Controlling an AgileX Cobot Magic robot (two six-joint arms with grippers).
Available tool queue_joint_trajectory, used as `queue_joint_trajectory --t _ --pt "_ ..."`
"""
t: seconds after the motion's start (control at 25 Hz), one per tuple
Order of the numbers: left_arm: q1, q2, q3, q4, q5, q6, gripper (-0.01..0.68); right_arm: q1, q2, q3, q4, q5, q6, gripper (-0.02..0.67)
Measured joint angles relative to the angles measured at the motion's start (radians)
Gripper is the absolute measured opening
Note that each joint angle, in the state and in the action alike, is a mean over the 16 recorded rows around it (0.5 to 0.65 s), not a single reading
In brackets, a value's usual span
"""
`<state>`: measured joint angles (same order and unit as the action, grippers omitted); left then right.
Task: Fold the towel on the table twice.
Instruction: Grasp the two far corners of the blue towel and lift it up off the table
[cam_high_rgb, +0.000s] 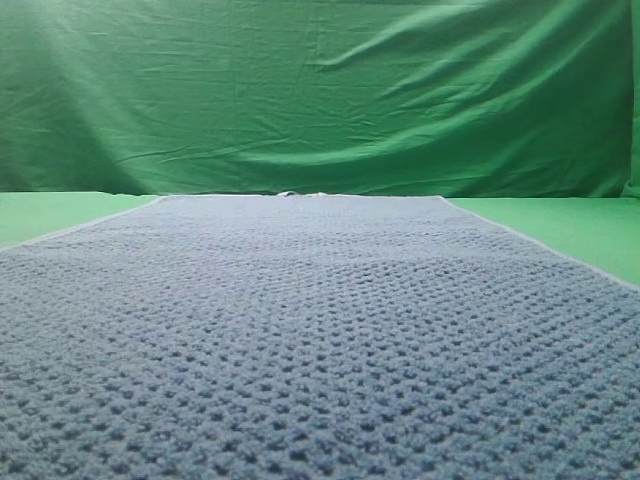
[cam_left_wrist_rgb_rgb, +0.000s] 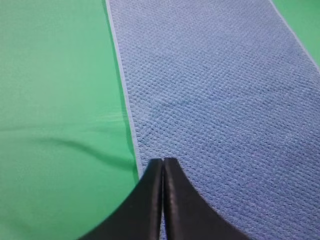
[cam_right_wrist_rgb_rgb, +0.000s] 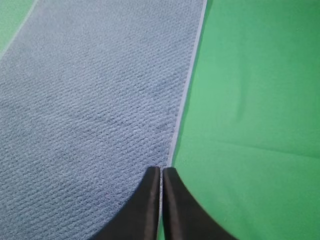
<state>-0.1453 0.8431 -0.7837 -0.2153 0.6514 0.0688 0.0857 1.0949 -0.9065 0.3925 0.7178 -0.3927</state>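
Note:
The blue-grey waffle-weave towel (cam_high_rgb: 300, 330) lies flat and unfolded on the bright green table (cam_high_rgb: 580, 225), running away from the exterior camera. No gripper shows in the exterior high view. In the left wrist view my left gripper (cam_left_wrist_rgb_rgb: 163, 161) is shut and empty, its black fingers pressed together just above the towel's (cam_left_wrist_rgb_rgb: 215, 100) left hem. In the right wrist view my right gripper (cam_right_wrist_rgb_rgb: 161, 170) is shut and empty above the towel's (cam_right_wrist_rgb_rgb: 95, 100) right hem.
A wrinkled green backdrop cloth (cam_high_rgb: 320, 90) hangs behind the table. Bare green table (cam_left_wrist_rgb_rgb: 55, 100) lies left of the towel, with a slight crease, and more bare table (cam_right_wrist_rgb_rgb: 255, 100) lies to its right.

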Motion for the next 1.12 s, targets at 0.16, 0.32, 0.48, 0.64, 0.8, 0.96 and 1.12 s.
queue_joint_trajectory --t 0.16,0.32,0.48,0.64,0.8,0.96,1.12 --pt "-0.01 0.166 -0.073 -0.051 0.026 0.027 0.0 0.047 0.151 -0.1 -0.127 0.065 0.097 0.0" --pt "-0.011 0.336 -0.16 -0.083 0.053 0.054 0.0 0.108 0.282 -0.189 -0.263 0.107 0.213 0.0" --pt "-0.011 0.504 -0.257 -0.09 0.079 0.081 0.0 0.17 0.402 -0.269 -0.387 0.134 0.322 0.0" --pt "-0.011 0.656 -0.349 -0.078 0.096 0.102 0.0 0.213 0.52 -0.349 -0.455 0.161 0.394 0.0" --pt "-0.011 0.783 -0.424 -0.047 0.087 0.108 0.0 0.229 0.642 -0.437 -0.456 0.193 0.419 0.0" --pt "-0.011 0.876 -0.473 -0.008 0.06 0.108 0.0 0.231 0.761 -0.525 -0.438 0.224 0.424 0.021" --pt "-0.011 0.941 -0.498 0.013 0.031 0.108 0.031 0.231 0.862 -0.601 -0.416 0.241 0.426 0.111"
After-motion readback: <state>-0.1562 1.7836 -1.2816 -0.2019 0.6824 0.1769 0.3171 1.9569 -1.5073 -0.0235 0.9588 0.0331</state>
